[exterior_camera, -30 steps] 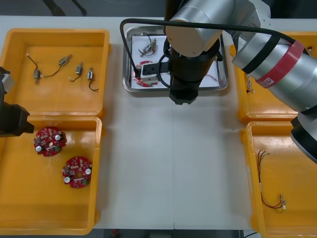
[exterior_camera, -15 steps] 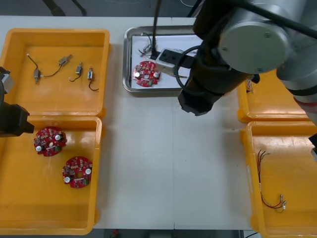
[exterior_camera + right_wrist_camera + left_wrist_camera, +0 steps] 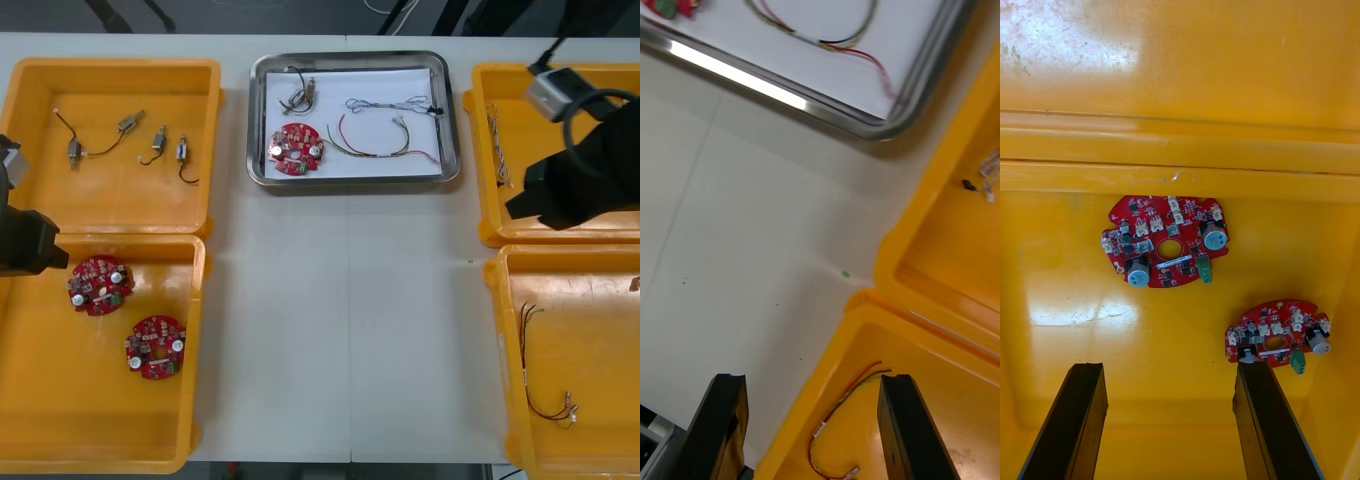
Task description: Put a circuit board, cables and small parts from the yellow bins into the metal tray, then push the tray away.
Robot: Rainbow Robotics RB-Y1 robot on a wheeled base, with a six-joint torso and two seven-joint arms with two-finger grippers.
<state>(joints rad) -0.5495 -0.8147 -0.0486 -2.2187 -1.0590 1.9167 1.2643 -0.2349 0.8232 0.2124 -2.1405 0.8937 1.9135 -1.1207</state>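
The right gripper [image 3: 812,427] hangs spread and empty over the inner rim of the near right yellow bin [image 3: 865,315], near the metal tray [image 3: 452,120]. On the tray's white inside lie a red circuit board [image 3: 296,148], a red and yellow cable [image 3: 372,156] and a small metal part [image 3: 300,96]. The left gripper [image 3: 1169,420], spread too, hovers over two boards [image 3: 1166,241] in the near left bin [image 3: 1075,262]

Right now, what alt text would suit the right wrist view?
The right gripper holds its black fingers open above the corner of a yellow bin holding a red and yellow cable. Beyond lie the light table, a second yellow bin, and a metal tray corner with another cable.
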